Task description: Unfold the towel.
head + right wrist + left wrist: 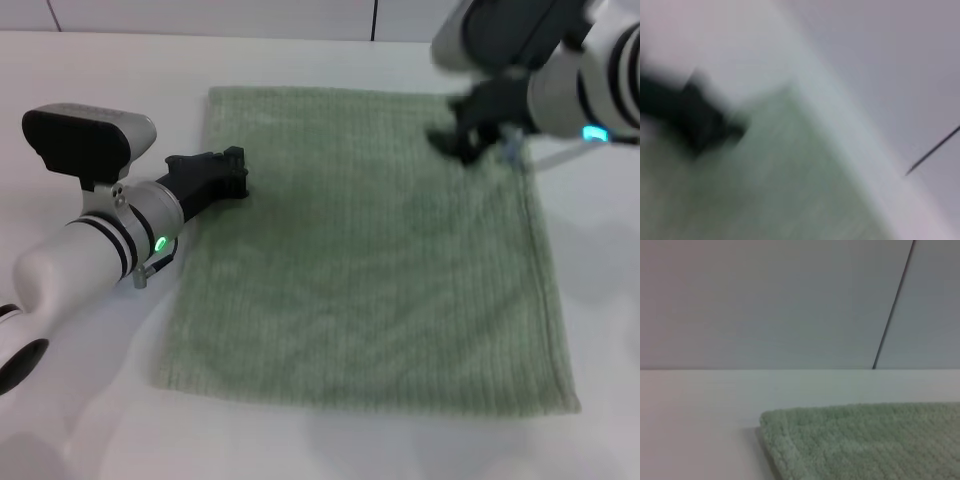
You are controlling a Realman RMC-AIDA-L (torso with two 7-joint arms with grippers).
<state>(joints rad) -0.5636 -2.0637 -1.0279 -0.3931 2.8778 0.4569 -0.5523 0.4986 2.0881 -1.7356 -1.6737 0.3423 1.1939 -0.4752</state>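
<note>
The towel (365, 250) is seen spread flat in a single layer on the white table (90, 420), its four hemmed edges visible and only faint creases across the surface.

The left gripper (232, 172) is held low at the towel's left edge, near the far left corner, with its black tips resting at or just over the hem. Whether its fingers are spread or pressed together cannot be told. In the left wrist view, a rounded corner of the towel (860, 440) is shown just ahead of that gripper, with bare table around it and a panelled wall (790, 300) behind.

The right gripper (462, 138) is found above the towel's far right corner, blurred. No cloth is pinched there. The right wrist view is smeared; green cloth (765, 190), a dark shape, the white table and the wall with a dark seam are made out.
</note>
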